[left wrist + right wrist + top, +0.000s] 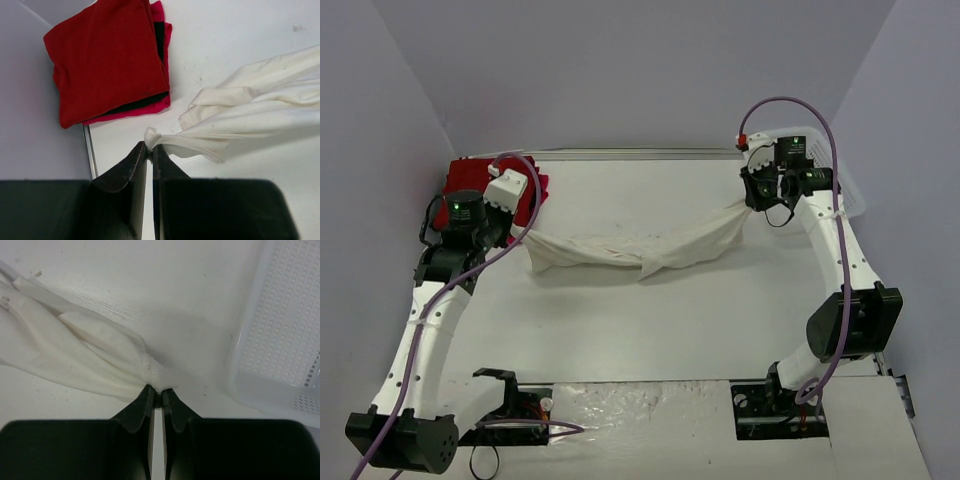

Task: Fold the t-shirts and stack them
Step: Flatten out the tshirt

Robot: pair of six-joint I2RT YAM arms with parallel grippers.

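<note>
Both ends of the cream t-shirt (640, 248) are held, so it sags, bunched, leading away from the folded red t-shirts (105, 60). The left gripper (150, 148) pinches the end just beside that red stack; the right gripper (156, 391) pinches the end farthest from it. Spreading looks to be the step in hand. Next, the shirt needs laying flat and unbunched.

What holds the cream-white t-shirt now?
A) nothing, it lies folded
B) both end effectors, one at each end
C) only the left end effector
B: the left end effector and the right end effector each pinch one end of the cream-white t-shirt, which hangs stretched between them.
</note>
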